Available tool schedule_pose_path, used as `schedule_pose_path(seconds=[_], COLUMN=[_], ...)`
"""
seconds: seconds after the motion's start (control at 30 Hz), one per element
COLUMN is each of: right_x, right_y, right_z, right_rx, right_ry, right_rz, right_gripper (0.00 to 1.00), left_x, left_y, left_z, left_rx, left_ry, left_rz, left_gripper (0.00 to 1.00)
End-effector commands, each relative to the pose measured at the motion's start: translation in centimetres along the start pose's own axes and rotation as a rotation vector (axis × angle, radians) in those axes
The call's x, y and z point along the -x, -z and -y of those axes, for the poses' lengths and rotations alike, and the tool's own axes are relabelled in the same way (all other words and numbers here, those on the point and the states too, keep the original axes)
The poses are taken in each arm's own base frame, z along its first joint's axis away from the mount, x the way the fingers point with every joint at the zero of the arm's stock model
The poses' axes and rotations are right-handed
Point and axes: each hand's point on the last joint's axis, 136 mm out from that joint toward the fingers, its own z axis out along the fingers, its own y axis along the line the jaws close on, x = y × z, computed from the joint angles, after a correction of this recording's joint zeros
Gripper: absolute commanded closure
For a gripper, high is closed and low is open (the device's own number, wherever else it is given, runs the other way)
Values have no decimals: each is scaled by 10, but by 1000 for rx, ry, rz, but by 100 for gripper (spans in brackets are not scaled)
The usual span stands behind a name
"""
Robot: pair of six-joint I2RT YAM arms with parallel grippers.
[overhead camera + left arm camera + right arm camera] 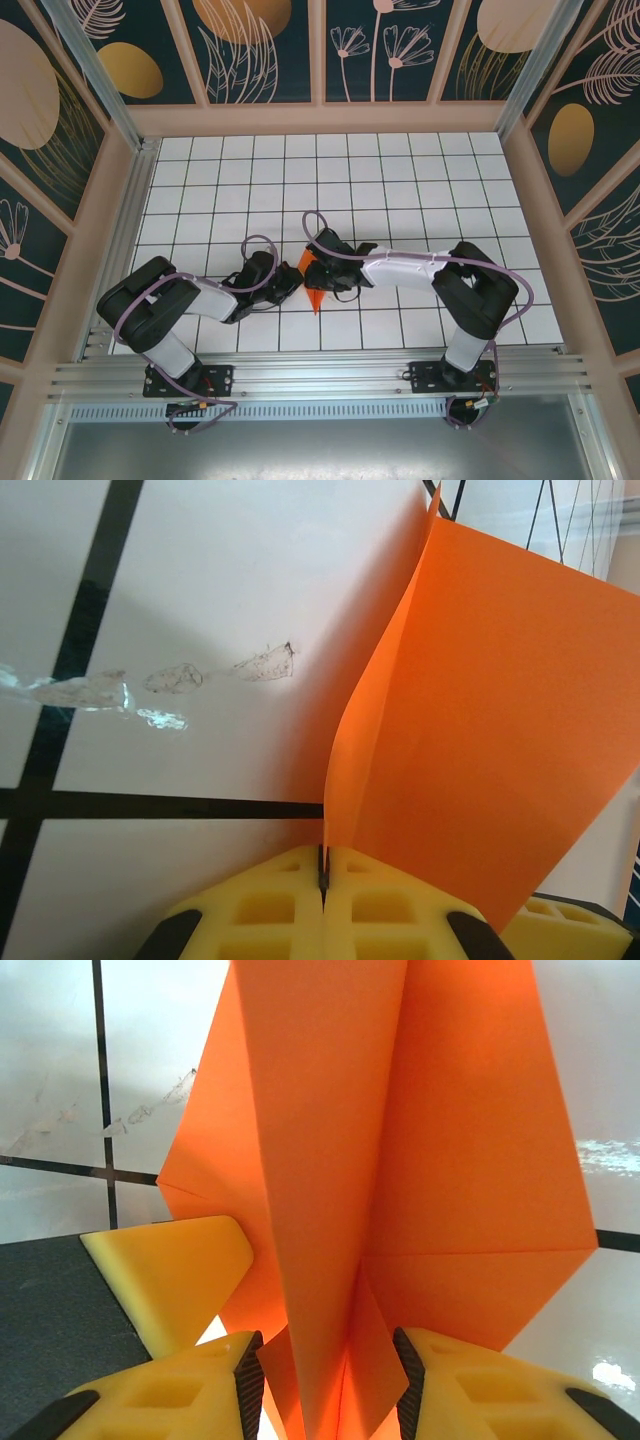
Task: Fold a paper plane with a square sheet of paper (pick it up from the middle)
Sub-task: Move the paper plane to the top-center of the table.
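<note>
The square sheet of paper [315, 296] is bright orange and folded into a layered, pointed shape, its tip toward the near edge, held up off the tiled table between the two arms. My left gripper [323, 870] is shut on one thin edge of the paper [480, 740], which rises as a curved flap from its yellow pads. My right gripper [325, 1392] is open, its ribbed pads standing either side of the paper's [400, 1160] centre fold and lower flaps. A left gripper's yellow finger [170, 1270] shows beside the paper in the right wrist view.
The white tiled table [400, 180] stretches behind the arms, boxed in by patterned walls. A metal rail [320, 375] runs along the near edge. Scraps of clear tape [170, 680] lie stuck on a tile left of the paper.
</note>
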Motion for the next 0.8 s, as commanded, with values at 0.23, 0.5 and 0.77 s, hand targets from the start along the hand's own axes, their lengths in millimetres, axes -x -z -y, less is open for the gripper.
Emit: schedule_pose_path(seconds=[0.23, 0.5, 0.77], right_x=[-3, -2, 0], right_y=[-7, -14, -13], right_z=[7, 1, 4], right_rx=[-118, -167, -196], right_ry=[-27, -24, -48], right_rz=[14, 15, 25], right_gripper=[67, 70, 82], left_x=[-1, -1, 1], left_y=[-1, 0, 3], left_z=[-5, -6, 1], left_rx=[-4, -5, -19], left_ry=[15, 18, 17], left_rz=[-8, -7, 4], left_gripper=[100, 100, 89])
